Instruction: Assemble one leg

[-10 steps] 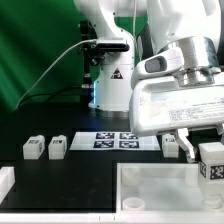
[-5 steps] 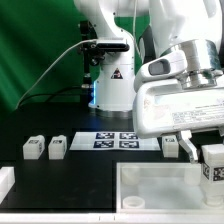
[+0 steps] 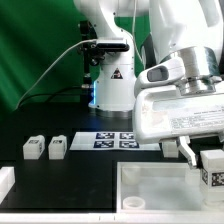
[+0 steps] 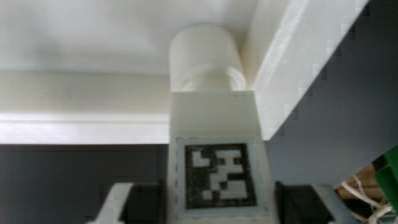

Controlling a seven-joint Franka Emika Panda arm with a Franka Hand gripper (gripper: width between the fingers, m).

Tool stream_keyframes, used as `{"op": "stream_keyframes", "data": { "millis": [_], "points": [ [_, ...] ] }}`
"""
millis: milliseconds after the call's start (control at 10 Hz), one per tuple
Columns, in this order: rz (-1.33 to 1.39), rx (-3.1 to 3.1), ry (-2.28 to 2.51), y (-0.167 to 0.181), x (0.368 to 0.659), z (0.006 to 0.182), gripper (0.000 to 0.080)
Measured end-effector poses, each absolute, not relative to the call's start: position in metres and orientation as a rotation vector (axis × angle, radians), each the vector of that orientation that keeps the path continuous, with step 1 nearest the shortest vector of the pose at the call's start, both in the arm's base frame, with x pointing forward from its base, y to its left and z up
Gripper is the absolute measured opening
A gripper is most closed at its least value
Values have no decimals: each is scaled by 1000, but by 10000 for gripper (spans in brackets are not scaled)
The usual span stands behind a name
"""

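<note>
The pincer [image 3: 206, 153] is clamped on the leg [image 3: 212, 167], which hangs over the white tray-like body [image 3: 150, 185] at the exterior view's right; if its round tip strikes the wall beside it, the leg may tilt between the fingers [image 4: 121, 206] or jam.

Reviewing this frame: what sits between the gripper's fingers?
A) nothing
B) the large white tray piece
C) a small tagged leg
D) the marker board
C: the wrist view shows the leg clamped in the gripper, with its tag facing the camera.
</note>
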State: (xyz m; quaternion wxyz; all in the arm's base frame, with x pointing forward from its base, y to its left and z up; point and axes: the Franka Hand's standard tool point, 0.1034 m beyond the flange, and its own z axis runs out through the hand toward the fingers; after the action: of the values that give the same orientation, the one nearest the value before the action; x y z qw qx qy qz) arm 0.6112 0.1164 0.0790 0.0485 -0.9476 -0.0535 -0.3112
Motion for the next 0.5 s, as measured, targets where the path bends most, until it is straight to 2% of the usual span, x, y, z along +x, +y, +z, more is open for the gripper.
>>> {"op": "stream_keyframes", "data": {
  "millis": [300,400,500],
  "points": [
    [-949,-2888,-163,116,611,79,293],
    [-949,-2888,-163,116,611,79,387],
    [-949,-2888,-163,116,611,79,387]
  ]
}}
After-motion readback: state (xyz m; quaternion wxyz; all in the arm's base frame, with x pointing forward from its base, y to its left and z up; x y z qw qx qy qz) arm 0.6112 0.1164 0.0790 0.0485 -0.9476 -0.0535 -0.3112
